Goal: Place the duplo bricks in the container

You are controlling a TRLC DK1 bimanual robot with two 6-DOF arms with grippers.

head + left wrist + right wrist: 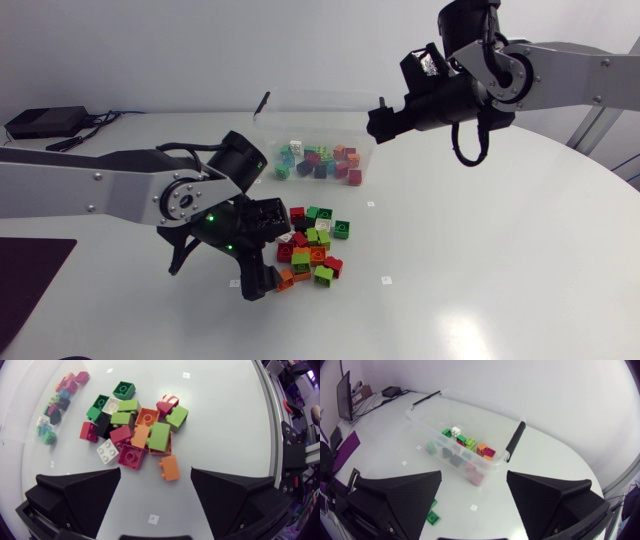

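The left pincer gapes wide and empty, low over the table. An orange brick lies just ahead of it, with the duplo bricks heaped beyond and bare table beside them out to the edge. Farther off, the right pincer hangs released and empty, facing the container, which has some bricks inside.

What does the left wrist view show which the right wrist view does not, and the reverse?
Only the left wrist view: the open left gripper and, ahead of it, the whole pile of loose duplo bricks, an orange brick nearest. Only the right wrist view: the open right gripper and the black handles of the container. Both: the white table, the bricks inside the container, and green bricks at the pile's edge.
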